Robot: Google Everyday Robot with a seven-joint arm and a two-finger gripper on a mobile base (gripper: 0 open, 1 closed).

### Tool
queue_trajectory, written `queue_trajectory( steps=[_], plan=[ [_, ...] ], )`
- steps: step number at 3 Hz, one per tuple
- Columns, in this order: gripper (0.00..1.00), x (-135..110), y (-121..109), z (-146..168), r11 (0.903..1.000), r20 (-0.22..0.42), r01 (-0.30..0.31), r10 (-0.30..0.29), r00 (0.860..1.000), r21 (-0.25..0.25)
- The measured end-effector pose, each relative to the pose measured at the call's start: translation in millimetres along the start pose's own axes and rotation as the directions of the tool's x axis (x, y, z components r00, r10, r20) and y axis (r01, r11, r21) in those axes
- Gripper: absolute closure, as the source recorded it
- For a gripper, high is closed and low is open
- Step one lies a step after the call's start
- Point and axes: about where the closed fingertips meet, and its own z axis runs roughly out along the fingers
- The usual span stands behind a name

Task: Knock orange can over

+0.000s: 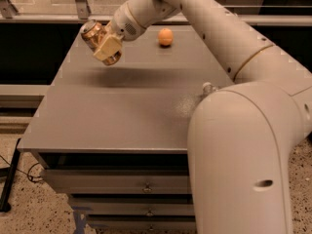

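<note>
Over the far left part of the desk (122, 116), the gripper (107, 48) pinches the orange can (91, 33); one pale finger pad (109, 44) lies across the can's side, and the other is hidden behind it. The can is tilted, its silver top turned up and to the left and its base down and to the right; it hangs clear of the grey surface, with a dark shadow (131, 75) on the desk beneath it. The white arm (209, 23) reaches in from the right, and its big elbow fills the near right of the view; just beside that elbow, the cap of a clear bottle (208, 87) peeks out, the rest of it hidden. A small orange ball (165, 36) sits on the far side of the desk, apart from the can, to its right; drawers (122, 184) run below the desk's front edge.
</note>
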Motion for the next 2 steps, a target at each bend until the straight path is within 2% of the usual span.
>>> queue_trajectory(
  steps=[1,2],
  plan=[
    [1.00,15,17,-14,0.9948,-0.190,0.067,-0.081,0.979,-0.076],
    [1.00,28,64,-26,0.9651,-0.379,0.131,-0.212,0.901,-0.227]
  ],
)
